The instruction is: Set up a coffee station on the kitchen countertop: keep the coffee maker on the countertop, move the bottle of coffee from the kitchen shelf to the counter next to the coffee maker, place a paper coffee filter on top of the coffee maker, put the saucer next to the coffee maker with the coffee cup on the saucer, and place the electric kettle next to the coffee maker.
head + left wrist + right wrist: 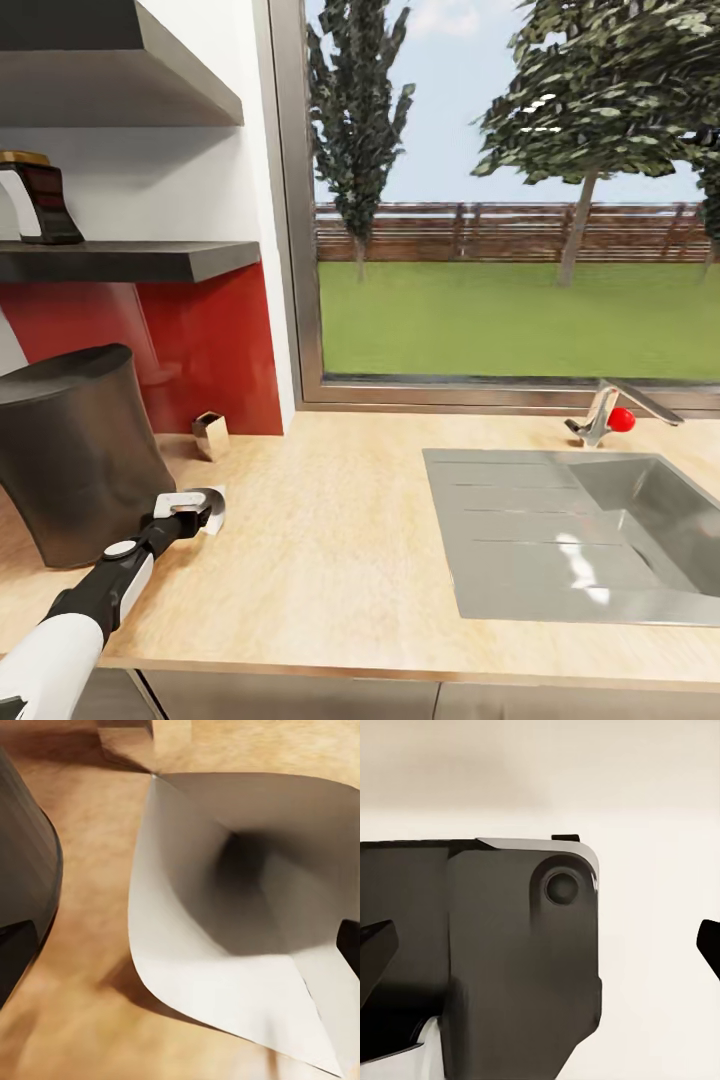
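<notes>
Fingers of the left gripper point(208, 514) reach past the end of the black-and-white left arm, low over the long light-wood kitchen countertop point(330, 560), about midway between its front and back edges at the left end. In the left wrist view its two dark fingertips point(15, 945) stand wide apart at the two sides of the picture, with the white paper coffee filter point(240, 915) between them: a hand-sized cone lying on its side on the wood, its open mouth turned to the camera and its folded seam running to a point. Whether the fingers touch the paper I cannot tell.

Just beside the filter, toward the left end of the worktop, stands the tall dark-grey cylindrical coffee maker point(75, 455) with its flat slanted top. Behind it, against the glossy red backsplash point(200, 340), sits a small bronze-coloured box point(210, 435). Above, the thin black kitchen shelf point(130, 260) carries a dark object with a white handle and a gold top point(35, 200), cut off by the picture's edge; a second like board hangs higher.

Toward the right end of the countertop a stainless-steel sink point(560, 540) is set in, with a metal tap bearing a red knob point(620, 418) at the back edge under the big window.

In the right wrist view the right gripper point(547, 945) shows two dark fingertips spread wide before a dark-grey robot part.
</notes>
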Robot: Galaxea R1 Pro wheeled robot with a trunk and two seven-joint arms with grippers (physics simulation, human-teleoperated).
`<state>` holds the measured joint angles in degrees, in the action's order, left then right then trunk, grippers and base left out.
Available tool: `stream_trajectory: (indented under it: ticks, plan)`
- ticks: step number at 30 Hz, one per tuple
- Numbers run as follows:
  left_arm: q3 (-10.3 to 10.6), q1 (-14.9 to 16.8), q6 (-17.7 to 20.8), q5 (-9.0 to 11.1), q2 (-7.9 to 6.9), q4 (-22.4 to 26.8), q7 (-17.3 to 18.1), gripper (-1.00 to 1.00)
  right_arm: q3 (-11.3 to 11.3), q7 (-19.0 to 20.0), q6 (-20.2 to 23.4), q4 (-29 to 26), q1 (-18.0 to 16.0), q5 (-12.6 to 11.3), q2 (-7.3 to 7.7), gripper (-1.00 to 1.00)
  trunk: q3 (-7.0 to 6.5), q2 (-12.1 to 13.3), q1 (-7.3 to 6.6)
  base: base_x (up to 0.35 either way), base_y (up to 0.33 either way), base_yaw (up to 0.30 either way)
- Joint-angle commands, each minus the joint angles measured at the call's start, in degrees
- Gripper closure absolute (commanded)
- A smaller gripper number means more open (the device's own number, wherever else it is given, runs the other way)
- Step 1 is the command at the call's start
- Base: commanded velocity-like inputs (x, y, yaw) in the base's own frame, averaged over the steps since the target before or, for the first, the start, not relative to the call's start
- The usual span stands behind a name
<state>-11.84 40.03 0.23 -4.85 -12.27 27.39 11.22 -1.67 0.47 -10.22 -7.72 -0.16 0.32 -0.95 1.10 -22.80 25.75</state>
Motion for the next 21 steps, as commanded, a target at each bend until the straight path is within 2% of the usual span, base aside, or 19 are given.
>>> stream_trajectory:
  ticks: [1,8,17,21]
  plan:
    - [-0.47,0.05,0.03,-0.51,0.05,0.03,0.47,-1.0,-0.18,0.05,-0.15,-0.02,-0.02,0.03,-0.01,-1.0,0.12,-0.12,0.04,0.067,0.0,0.0]
    - [-0.47,0.05,0.03,-0.51,0.05,0.03,0.47,-1.0,-0.18,0.05,-0.13,-0.02,-0.02,0.03,-0.01,-1.0,0.12,-0.12,0.04,0.157,0.0,0.0]
    - [-0.47,0.05,0.03,-0.51,0.05,-0.02,0.47,-1.0,-0.18,0.05,-0.15,-0.02,-0.02,0.03,-0.01,-1.0,0.12,-0.12,0.04,0.033,0.003,0.0]
    - [-0.47,0.05,0.03,-0.48,0.05,-0.05,0.47,-1.0,-0.18,0.05,-0.15,-0.02,-0.02,0.03,-0.01,-1.0,0.12,-0.12,0.04,0.105,0.114,0.0]
